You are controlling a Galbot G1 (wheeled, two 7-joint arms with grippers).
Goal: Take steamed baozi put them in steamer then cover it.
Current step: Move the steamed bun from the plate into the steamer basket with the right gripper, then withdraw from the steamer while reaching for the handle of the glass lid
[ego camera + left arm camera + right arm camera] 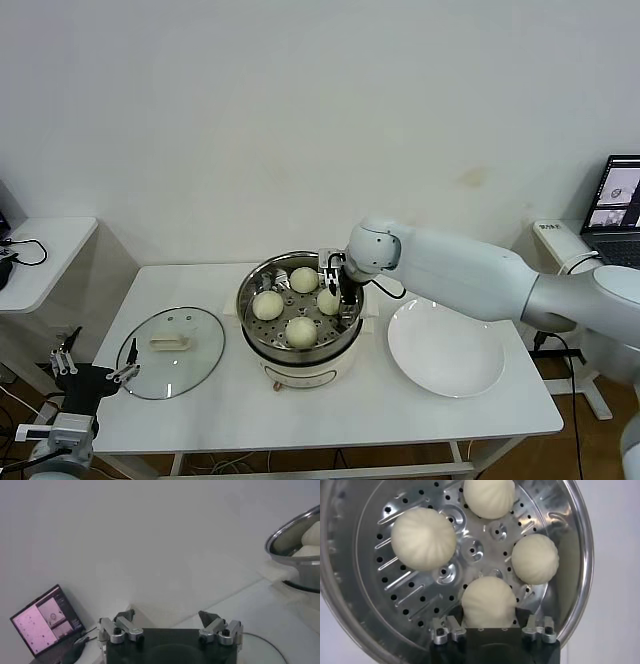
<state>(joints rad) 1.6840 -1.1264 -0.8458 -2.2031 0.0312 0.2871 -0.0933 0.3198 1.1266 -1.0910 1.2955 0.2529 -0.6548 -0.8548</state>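
Four cream-white baozi lie on the perforated tray (470, 550) inside the steel steamer (300, 378): one on the robot's left (267, 305), one at the back (304, 280), one at the front (301, 331). The fourth baozi (488, 602) rests on the tray between the fingers of my right gripper (489, 622), which stands open around it, reaching into the pot (338, 297). The glass cover (170, 352) lies flat on the table to the left of the steamer. My left gripper (95, 362) waits open and empty at the table's front left corner (166, 617).
A white plate (445, 350) with nothing on it sits to the right of the steamer. A laptop (622, 195) stands on a side table at far right. Another side table (45, 250) with cables is at far left. In the left wrist view the steamer's rim (295, 535) shows.
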